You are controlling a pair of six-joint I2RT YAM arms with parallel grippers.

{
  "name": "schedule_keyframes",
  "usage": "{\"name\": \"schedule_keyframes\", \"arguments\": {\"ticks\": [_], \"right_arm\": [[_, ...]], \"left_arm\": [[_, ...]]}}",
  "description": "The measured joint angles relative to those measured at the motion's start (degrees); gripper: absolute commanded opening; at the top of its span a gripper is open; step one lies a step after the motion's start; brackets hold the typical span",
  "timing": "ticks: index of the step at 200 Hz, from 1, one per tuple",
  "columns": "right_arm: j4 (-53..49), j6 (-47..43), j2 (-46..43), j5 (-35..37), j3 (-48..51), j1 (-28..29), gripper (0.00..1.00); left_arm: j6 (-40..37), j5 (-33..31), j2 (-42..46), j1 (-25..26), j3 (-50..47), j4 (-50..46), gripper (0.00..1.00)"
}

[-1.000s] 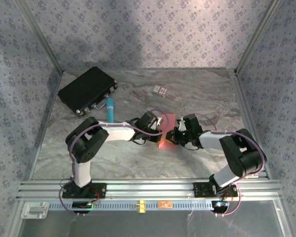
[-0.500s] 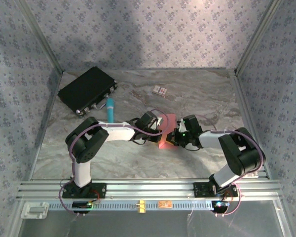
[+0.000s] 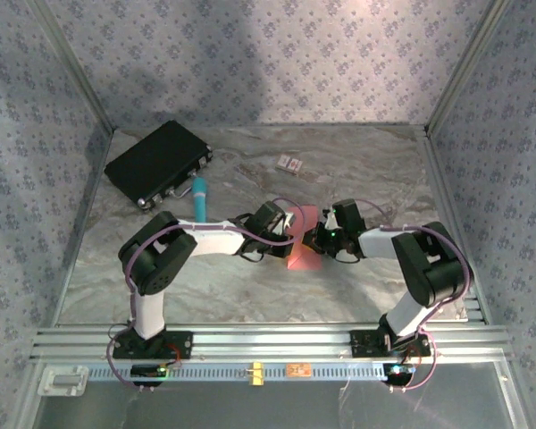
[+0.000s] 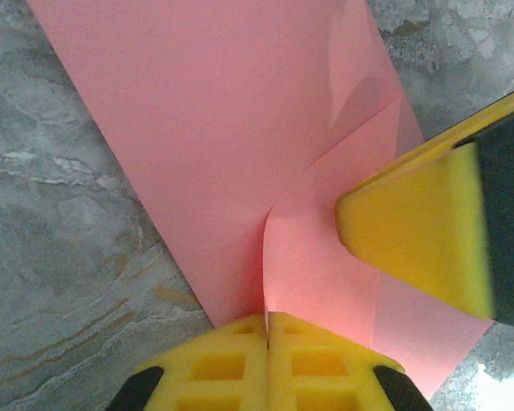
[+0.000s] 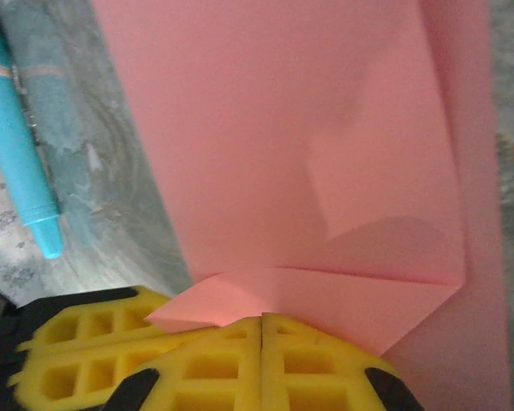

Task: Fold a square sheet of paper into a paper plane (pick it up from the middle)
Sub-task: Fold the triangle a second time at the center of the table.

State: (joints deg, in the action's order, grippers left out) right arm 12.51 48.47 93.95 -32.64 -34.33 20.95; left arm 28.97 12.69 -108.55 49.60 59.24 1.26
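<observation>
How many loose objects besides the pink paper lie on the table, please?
3: black case far left, teal marker beside it, patterned card far centre. The arms may hide more.

paper (image 4: 197, 128) cropped at top, marker (image 5: 15, 128) cropped too — card (image 3: 289, 164) unreadable

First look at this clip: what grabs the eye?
A salmon-pink paper sheet, partly folded, lies at centre between both arms. The shut left tool seems to pinch its raised crease, and the shut right tool is at its edge. A black case and teal marker sit far left.
</observation>
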Motion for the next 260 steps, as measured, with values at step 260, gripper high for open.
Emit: {"name": "schedule_keyframes", "arguments": {"ticks": [260], "right_arm": [[2.97,-1.53,0.24,-0.35,1.99,-1.86,0.00]], "left_arm": [[2.43,15.58,-3.02,1.81,12.52,-13.38,0.02]]}}
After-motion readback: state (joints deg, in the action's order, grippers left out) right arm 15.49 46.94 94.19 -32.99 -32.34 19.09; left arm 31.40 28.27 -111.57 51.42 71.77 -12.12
